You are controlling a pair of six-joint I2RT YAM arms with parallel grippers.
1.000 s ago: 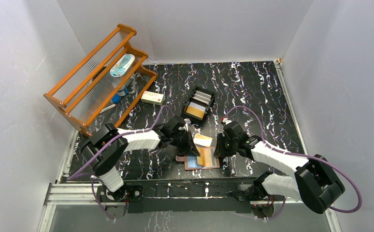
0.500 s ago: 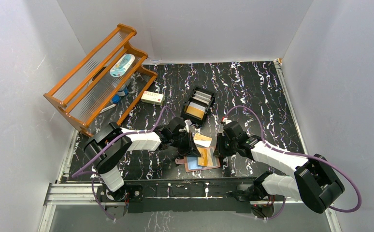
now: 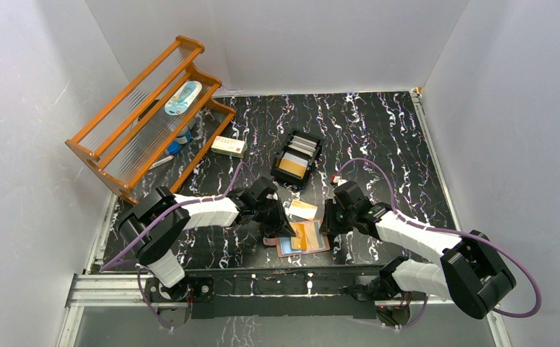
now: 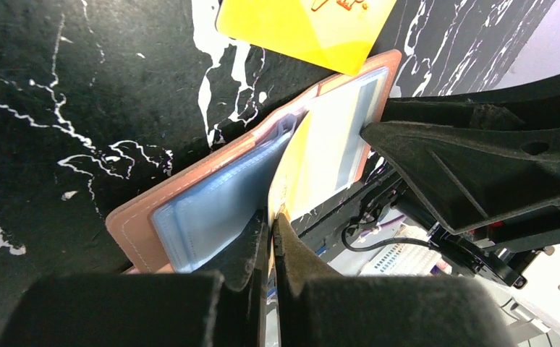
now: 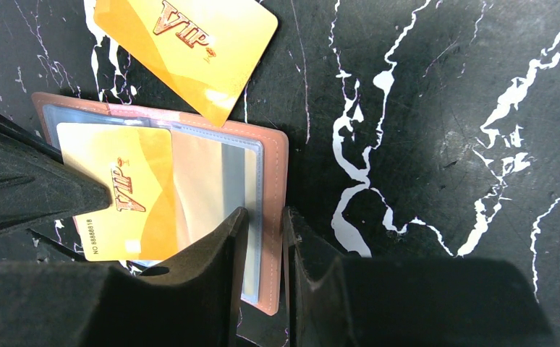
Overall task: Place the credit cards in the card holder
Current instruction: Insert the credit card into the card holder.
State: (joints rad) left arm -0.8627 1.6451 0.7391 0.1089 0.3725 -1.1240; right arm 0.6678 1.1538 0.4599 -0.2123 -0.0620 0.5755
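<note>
The holder (image 5: 273,173), salmon-brown leather with clear sleeves, lies open and flat near the near edge of the table (image 3: 378,130), with the right gripper (image 5: 265,213) partly open around its right edge. A gold VIP card (image 5: 121,191) sits tilted over its left half. The left gripper (image 4: 271,217) pinches one edge, and the other edge is at the sleeves by the fold; whether it is inside one is unclear. A second gold card (image 5: 187,43) lies flat just behind, one corner over the holder's far rim. More cards (image 3: 292,166), gold and silver-grey, rest in a black tray (image 3: 312,163) farther back
</note>
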